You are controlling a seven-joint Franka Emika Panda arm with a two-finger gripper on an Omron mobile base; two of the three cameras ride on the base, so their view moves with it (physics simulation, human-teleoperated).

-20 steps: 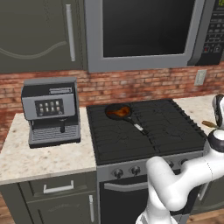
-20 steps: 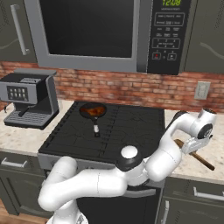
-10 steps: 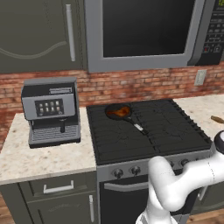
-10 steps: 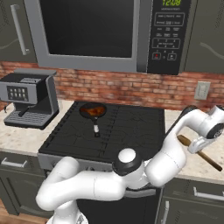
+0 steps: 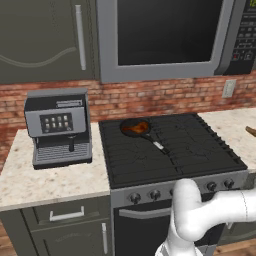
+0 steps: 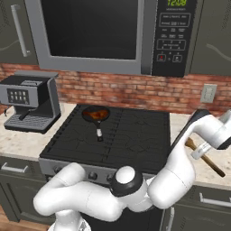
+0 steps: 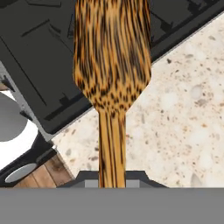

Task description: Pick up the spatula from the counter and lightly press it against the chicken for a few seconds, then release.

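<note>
**Spatula gripped beside the stove**

Left base view: a black stove [image 5: 172, 150] sits at centre between stretches of speckled counter [image 5: 50, 180]. A brick wall [image 5: 165, 97] runs behind it and a microwave [image 5: 165, 35] hangs above. A pan [image 5: 156, 144] at the stove's back left holds the chicken [image 5: 135, 128], and a coffee machine [image 5: 57, 125] stands at the left.

Right base view: at the right edge, the gripper [image 6: 200, 152] clamps the wooden spatula [image 6: 213, 166], which slants over the counter.

Hand view: the handle is pinched at bottom centre. The blade reaches up across the stove's edge.
</note>
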